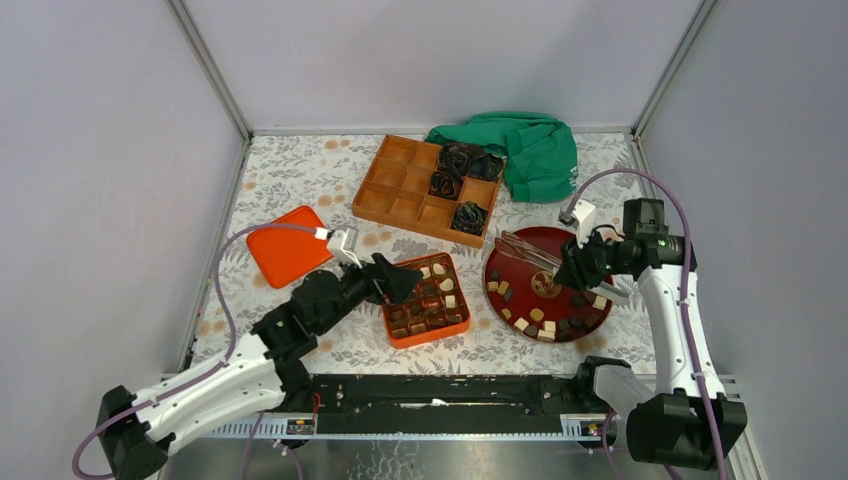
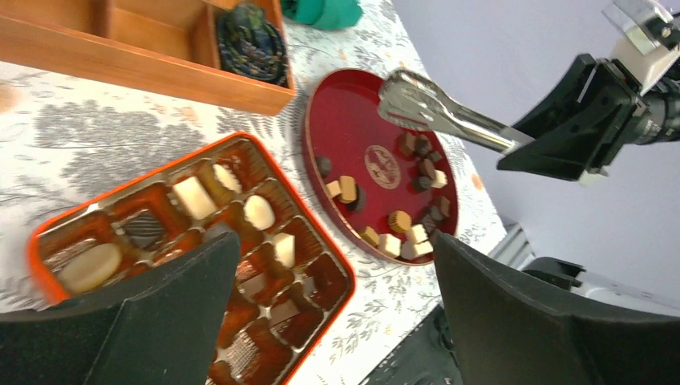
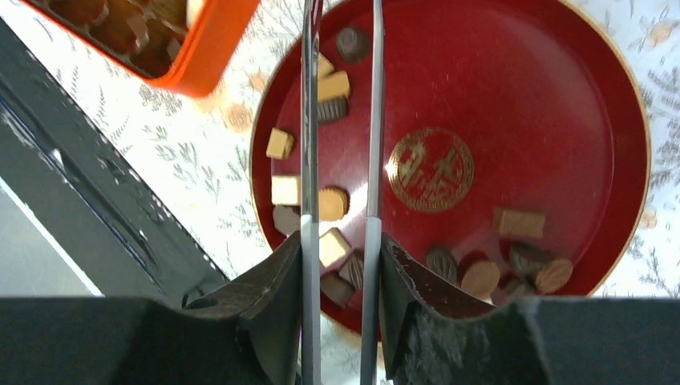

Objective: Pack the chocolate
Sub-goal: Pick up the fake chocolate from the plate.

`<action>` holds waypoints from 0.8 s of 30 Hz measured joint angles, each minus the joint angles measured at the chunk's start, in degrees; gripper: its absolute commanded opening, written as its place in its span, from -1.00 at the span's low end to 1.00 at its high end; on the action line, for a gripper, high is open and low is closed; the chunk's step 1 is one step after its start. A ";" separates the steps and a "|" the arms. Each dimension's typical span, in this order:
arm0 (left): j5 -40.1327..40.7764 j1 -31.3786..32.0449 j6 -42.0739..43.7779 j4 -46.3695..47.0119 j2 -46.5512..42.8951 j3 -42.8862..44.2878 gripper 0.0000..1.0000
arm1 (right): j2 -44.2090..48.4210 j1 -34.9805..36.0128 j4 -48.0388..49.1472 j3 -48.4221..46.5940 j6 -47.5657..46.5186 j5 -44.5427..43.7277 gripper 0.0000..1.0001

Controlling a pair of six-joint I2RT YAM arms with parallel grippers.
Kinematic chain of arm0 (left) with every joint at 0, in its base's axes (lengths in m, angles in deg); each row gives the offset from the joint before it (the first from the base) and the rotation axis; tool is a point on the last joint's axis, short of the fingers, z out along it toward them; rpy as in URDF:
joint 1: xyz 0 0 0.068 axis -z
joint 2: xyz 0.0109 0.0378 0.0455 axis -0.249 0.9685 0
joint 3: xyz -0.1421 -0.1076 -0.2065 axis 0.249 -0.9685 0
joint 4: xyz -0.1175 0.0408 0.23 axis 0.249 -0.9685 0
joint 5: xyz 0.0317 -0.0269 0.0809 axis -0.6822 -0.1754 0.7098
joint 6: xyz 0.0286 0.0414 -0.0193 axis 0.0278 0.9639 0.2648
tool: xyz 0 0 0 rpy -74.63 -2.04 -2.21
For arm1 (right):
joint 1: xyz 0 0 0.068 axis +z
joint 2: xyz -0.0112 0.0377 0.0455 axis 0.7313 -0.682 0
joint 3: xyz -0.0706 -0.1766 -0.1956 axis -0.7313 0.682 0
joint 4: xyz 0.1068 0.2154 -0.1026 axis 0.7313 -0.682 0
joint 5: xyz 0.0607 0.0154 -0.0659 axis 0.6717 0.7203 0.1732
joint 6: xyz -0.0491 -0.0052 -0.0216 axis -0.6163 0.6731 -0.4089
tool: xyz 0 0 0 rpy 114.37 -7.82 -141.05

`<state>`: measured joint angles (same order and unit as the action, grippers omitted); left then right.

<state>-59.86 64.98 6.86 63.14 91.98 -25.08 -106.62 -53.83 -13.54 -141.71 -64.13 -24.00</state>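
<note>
Right wrist shows chocolate [image 3: 333,204] under the right end effector's [image 3: 341,255] tongs [image 3: 375,120].

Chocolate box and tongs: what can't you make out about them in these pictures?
- Top view: the left gripper covers the box's far-left cells.
- Left wrist view: the fingers and the bottom edge hide the box's near cells.
- Right wrist view: the top edge cuts off the tongs' tips and all but one corner of the box.
- Top view: the right gripper covers the plate's far-right part.
</note>
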 measured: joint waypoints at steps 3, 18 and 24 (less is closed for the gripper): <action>2.86 0.00 2.75 -6.21 -3.98 0.94 0.97 | -0.17 0.00 -3.23 -0.02 -2.19 -3.91 -0.16; 5.40 -0.11 6.60 -17.59 -5.66 1.73 0.97 | -1.31 -0.17 -10.99 -0.26 -6.43 -18.58 -0.10; 4.81 -0.11 7.50 -17.79 -5.66 1.77 0.97 | -1.49 -2.47 -12.07 -0.61 -6.36 -23.80 -0.10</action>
<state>-55.05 64.87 14.35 45.34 86.32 -23.31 -108.11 -56.30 -25.60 -142.32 -70.49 -47.80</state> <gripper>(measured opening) 0.986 0.452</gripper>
